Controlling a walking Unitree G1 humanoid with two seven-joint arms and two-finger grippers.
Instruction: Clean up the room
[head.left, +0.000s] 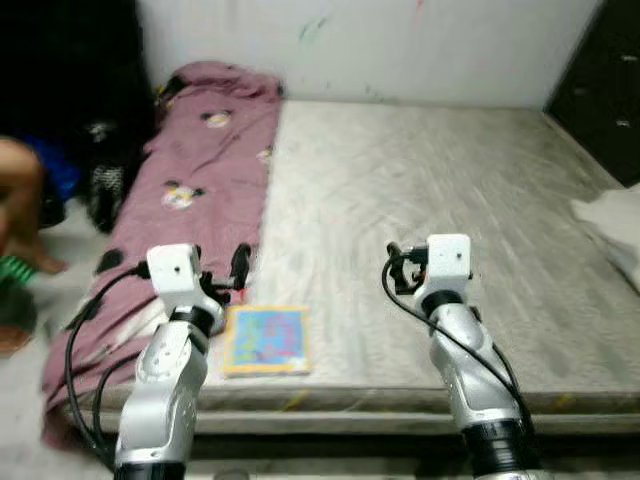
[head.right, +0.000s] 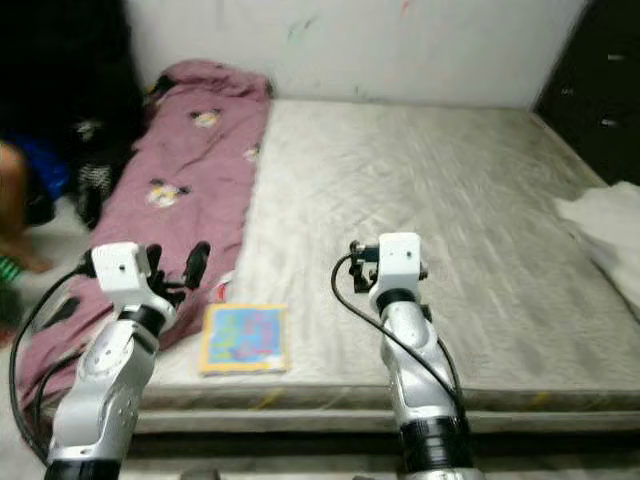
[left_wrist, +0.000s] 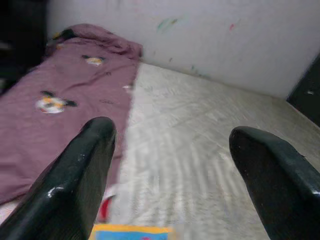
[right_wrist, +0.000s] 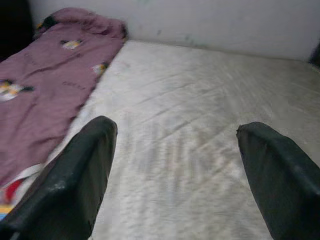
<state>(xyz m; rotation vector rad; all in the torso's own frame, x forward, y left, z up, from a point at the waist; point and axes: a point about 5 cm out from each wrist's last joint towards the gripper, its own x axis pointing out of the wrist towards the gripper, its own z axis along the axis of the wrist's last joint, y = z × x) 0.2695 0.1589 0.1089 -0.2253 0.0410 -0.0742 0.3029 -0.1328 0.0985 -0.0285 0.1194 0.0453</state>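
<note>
A grey mattress (head.left: 420, 190) lies on the floor against a white wall. Along its left side lies a mauve blanket (head.left: 200, 170) with cartoon prints. A colourful flat book (head.left: 267, 340) rests on the mattress's front left corner. My left gripper (head.left: 225, 270) hovers open just above and left of the book, over the blanket's edge; the left wrist view shows its fingers (left_wrist: 80, 175) wide apart with nothing between them. My right gripper (right_wrist: 175, 165) is open too, held over the bare front middle of the mattress. A small red item (left_wrist: 105, 207) lies by the blanket's edge.
A crumpled white cloth (head.left: 612, 225) lies at the mattress's right edge. Dark clothes and bags (head.left: 90, 130) are piled on the floor at the left, where part of a person (head.left: 18, 200) shows. A dark panel (head.left: 605, 80) stands at the back right.
</note>
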